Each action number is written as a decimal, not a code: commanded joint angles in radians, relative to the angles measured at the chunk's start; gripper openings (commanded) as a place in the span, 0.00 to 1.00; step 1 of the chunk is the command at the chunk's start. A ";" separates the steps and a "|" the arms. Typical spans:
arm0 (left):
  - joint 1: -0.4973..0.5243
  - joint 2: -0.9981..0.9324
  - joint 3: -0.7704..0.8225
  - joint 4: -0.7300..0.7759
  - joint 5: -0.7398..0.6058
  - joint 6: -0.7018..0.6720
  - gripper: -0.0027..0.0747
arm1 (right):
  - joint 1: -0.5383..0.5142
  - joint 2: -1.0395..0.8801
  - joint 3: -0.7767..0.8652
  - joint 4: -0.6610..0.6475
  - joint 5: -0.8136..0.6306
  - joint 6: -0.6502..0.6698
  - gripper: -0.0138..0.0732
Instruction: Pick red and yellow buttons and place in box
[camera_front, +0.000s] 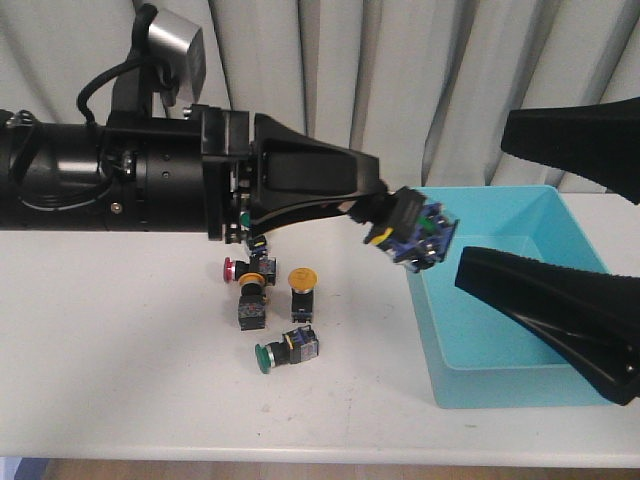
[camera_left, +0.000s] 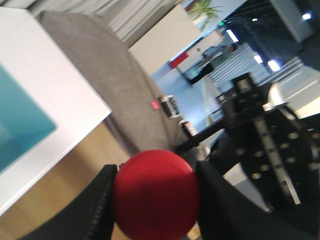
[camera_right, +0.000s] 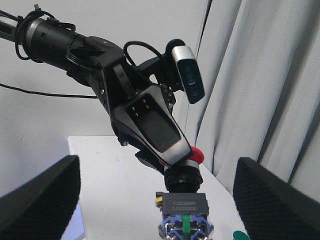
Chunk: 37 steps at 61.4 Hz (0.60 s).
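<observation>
My left gripper (camera_front: 383, 214) is shut on a red button (camera_front: 415, 232), which hangs in the air in front of the far-left corner of the turquoise box (camera_front: 428, 320), as the front view shows it. In the left wrist view the red cap (camera_left: 156, 195) fills the gap between the two black fingers (camera_left: 97, 200). The right wrist view shows that same button (camera_right: 183, 202), black body down, red cap up. My right gripper (camera_front: 483, 203) is open wide beside the box, nothing in it. On the table lie another red button (camera_front: 230, 268) and a yellow button (camera_front: 302, 277).
A green-capped switch (camera_front: 285, 349) lies on its side in front of the small cluster of switches left of the box. Grey curtains hang behind the white table (camera_front: 120, 340). The table's front edge runs near the bottom of the front view.
</observation>
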 joint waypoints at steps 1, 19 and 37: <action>-0.030 -0.033 -0.028 -0.135 0.005 0.028 0.02 | -0.003 0.003 -0.031 0.063 0.028 -0.009 0.84; -0.091 -0.033 -0.028 -0.178 0.008 0.030 0.02 | -0.003 0.003 -0.031 0.063 0.059 -0.009 0.84; -0.103 -0.034 -0.069 -0.205 0.012 0.029 0.02 | -0.003 0.022 -0.031 0.038 0.060 0.008 0.84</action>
